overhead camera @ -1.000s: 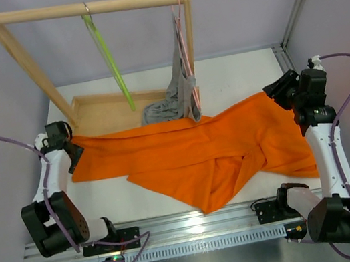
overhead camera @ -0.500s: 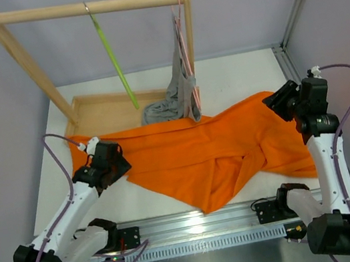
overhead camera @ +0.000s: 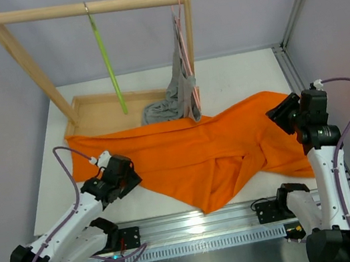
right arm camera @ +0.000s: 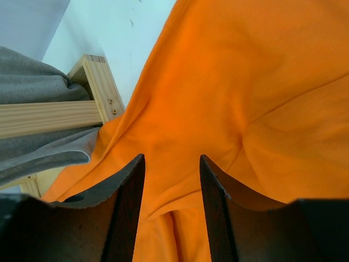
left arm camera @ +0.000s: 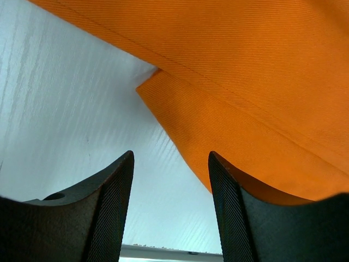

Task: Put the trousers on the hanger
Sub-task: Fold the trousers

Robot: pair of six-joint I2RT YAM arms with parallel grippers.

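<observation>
trousers spread on the counter.
left gripper at the cloth's edge, right gripper above it; both parted, holding nothing.

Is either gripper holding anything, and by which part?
Nothing is held: the left gripper and the right gripper both stand open, with none of the trousers between their jaws.

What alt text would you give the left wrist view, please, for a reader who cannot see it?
Large bright orange cloth trousers lie spread across a white table, one hemmed corner pointing to the left. The left gripper shows two black fingers standing open in the foreground at the cloth's edge, holding nothing.
</observation>
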